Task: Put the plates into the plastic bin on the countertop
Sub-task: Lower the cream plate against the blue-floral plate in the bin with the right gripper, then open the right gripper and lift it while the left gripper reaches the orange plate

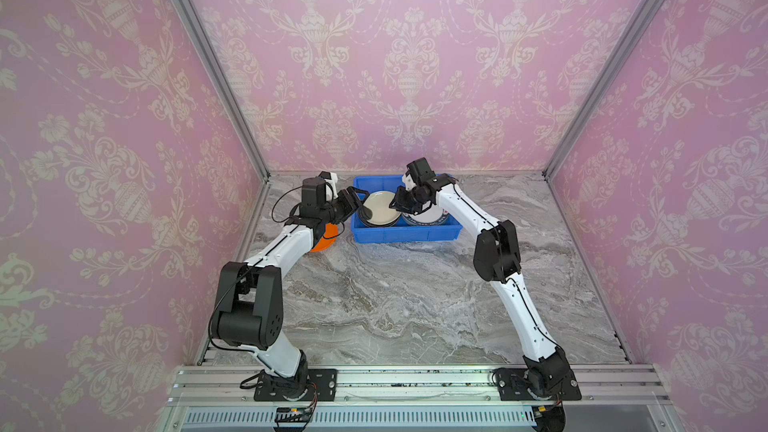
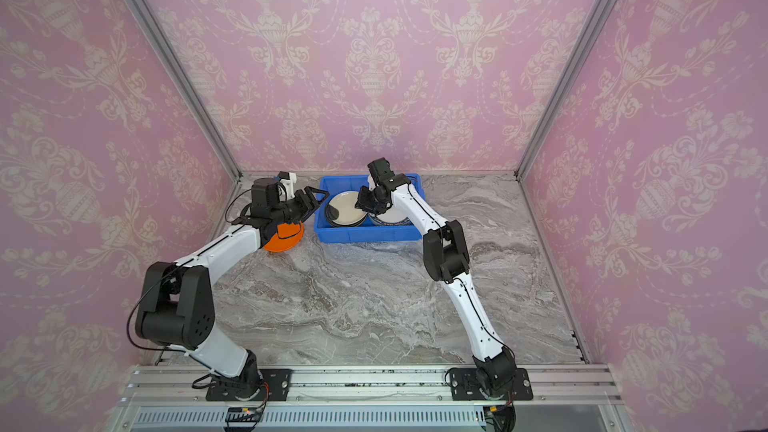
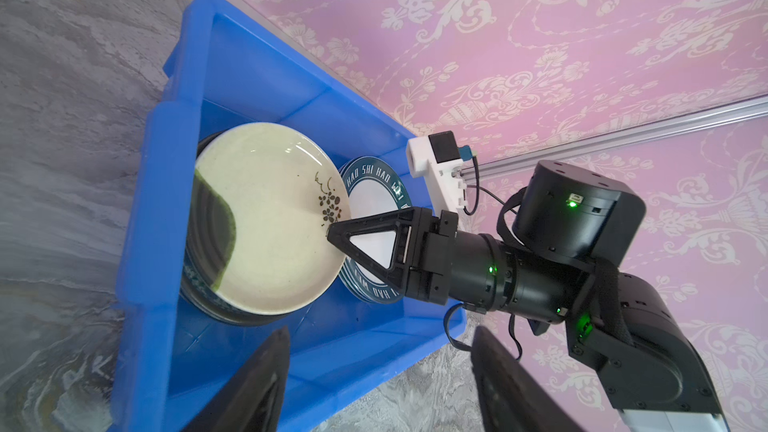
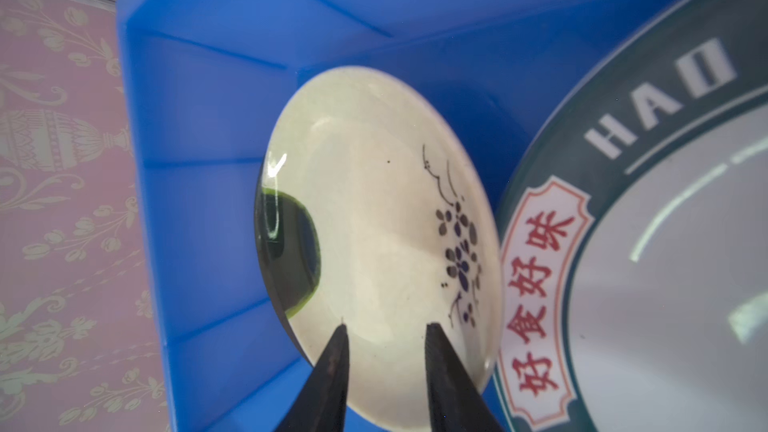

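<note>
The blue plastic bin (image 1: 407, 238) (image 2: 365, 237) stands at the back of the countertop (image 1: 395, 297). Two stacks of plates sit in it. A cream floral plate (image 1: 379, 209) (image 3: 270, 222) (image 4: 374, 222) tops the left stack. A white plate with a teal lettered rim (image 1: 430, 218) (image 3: 374, 197) (image 4: 623, 151) tops the right one. My right gripper (image 1: 395, 203) (image 4: 386, 326) hovers at the cream plate's right rim, jaws slightly apart with nothing between them. My left gripper (image 1: 360, 201) (image 3: 384, 367) is open wide at the bin's left edge. An orange plate (image 1: 326, 238) (image 2: 282, 239) lies on the countertop, partly hidden under my left arm.
The bin is close to the pink patterned back wall (image 1: 407, 76). Aluminium frame posts (image 1: 208, 60) run along the back corners. The right arm's wrist (image 3: 540, 251) reaches over the bin's right half.
</note>
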`<state>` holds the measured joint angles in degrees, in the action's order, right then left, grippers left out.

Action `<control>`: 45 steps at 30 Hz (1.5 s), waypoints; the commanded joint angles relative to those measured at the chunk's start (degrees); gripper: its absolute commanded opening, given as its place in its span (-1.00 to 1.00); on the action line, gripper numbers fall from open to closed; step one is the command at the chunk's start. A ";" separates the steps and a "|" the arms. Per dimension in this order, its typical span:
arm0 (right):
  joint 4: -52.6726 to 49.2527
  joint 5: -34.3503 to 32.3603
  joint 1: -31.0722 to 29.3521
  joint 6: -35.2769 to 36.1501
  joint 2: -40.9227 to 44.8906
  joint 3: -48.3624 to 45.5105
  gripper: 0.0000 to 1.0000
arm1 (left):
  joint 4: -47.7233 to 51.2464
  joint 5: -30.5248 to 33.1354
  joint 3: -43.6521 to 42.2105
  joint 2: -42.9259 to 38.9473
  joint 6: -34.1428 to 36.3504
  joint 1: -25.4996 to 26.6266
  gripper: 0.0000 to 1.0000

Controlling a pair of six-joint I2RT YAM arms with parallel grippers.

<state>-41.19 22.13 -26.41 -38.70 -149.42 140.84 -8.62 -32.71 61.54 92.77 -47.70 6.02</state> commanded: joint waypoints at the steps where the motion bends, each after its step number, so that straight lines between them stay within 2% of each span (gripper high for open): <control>1: 1.68 1.71 -0.45 -1.93 -2.18 1.46 -0.37 | 1.32 0.14 -1.31 -2.84 0.59 -1.15 0.42; 7: 6.86 5.28 -0.88 -4.68 -2.24 -0.24 -0.40 | 2.15 1.14 -2.49 -3.93 0.98 -1.71 0.42; 14: 14.13 10.76 0.29 -7.24 4.92 -3.63 -0.40 | 3.20 2.44 -4.11 -4.68 2.09 -2.41 0.42; 19: 24.53 16.47 1.16 -10.56 13.80 -10.95 -0.39 | 0.53 5.09 -9.66 -6.42 0.09 -3.78 0.40; 24: 31.57 17.99 1.21 -11.69 24.50 -22.44 -0.39 | -1.46 8.55 -17.83 -11.83 -3.13 -7.17 0.37; 29: 37.14 21.77 1.78 -14.31 31.24 -32.93 -0.39 | -6.84 5.90 -27.56 -17.21 -8.95 -14.41 0.36; 35: 37.00 21.45 2.11 -12.45 34.81 -39.59 -0.40 | -9.12 3.66 -36.03 -23.31 -14.10 -21.34 0.32; 39: 40.46 22.18 2.32 -14.01 35.04 -42.65 -0.40 | -10.60 2.97 -37.52 -23.67 -15.51 -24.05 0.27; 45: 41.43 23.07 2.95 -13.90 35.38 -44.29 -0.44 | -11.49 3.17 -36.62 -19.01 -15.27 -24.30 0.15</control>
<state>-2.52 43.68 -23.94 -52.38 -115.46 97.51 -18.87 -28.23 24.53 71.72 -61.67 -17.89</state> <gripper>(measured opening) 0.285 0.580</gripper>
